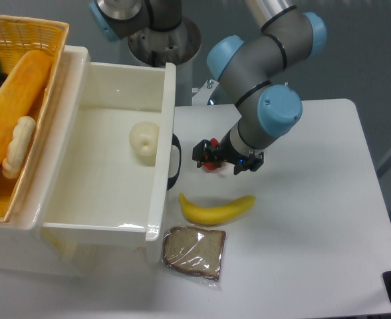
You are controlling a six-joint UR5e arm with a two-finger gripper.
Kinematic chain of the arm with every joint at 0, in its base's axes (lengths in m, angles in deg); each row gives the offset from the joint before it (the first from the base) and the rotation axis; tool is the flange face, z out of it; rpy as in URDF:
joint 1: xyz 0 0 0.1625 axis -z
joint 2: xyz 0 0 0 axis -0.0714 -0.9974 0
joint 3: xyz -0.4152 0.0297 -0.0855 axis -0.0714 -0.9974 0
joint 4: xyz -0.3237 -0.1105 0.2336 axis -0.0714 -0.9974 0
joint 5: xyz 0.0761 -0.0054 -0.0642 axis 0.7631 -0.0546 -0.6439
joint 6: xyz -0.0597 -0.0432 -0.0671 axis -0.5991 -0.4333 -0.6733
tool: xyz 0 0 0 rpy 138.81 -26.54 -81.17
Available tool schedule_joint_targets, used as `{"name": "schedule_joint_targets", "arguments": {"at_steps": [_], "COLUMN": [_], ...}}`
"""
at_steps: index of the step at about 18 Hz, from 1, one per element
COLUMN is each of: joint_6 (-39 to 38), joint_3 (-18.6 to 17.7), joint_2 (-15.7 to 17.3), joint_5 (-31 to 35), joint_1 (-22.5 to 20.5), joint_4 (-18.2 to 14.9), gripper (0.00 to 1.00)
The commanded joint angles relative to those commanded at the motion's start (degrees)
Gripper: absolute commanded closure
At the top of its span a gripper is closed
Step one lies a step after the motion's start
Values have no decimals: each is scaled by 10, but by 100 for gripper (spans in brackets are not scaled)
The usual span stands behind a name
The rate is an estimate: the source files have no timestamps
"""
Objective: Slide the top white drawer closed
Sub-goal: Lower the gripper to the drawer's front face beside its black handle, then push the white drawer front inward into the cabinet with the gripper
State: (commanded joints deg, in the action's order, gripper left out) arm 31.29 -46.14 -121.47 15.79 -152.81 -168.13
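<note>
While the white rectangular table [315,219] fills most of the view, the biggest thing on it is the glossy white plastic cabinet at the left, with the top white drawer [116,199] pulled far out toward the right. Drawer is a deep open tray, its curved black handle [175,161] on the front wall facing the table's middle. Inside the drawer lies one pale round fruit-like piece [144,141], close to the front wall. On the cabinet top, at the left edge, sits a woven yellow basket [46,33] holding a long orange-yellow loaf [12,106] and other pieces, partly cut off.

The grey arm with blue joint caps [268,80] reaches down from the top of the view over the table. Its black two-finger gripper [223,158] hangs low just right of the drawer handle, not touching it. A red pepper-like piece [213,163] shows under the gripper, mostly hidden by it. The fingers are spread open.

Below the gripper lies a yellow banana [217,210], apart from it. Below the banana, near the drawer's front corner, a slice of brown bread in clear wrap [194,250].
</note>
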Motion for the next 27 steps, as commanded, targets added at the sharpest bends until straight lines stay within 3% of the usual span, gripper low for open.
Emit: {"name": "schedule_joint_targets", "arguments": {"at_steps": [27], "joint_6": [-6], "joint_3": [4], "joint_2": [0], "joint_5": [-29], "joint_1": [30], "joint_4": [-2], "gripper": [0]}}
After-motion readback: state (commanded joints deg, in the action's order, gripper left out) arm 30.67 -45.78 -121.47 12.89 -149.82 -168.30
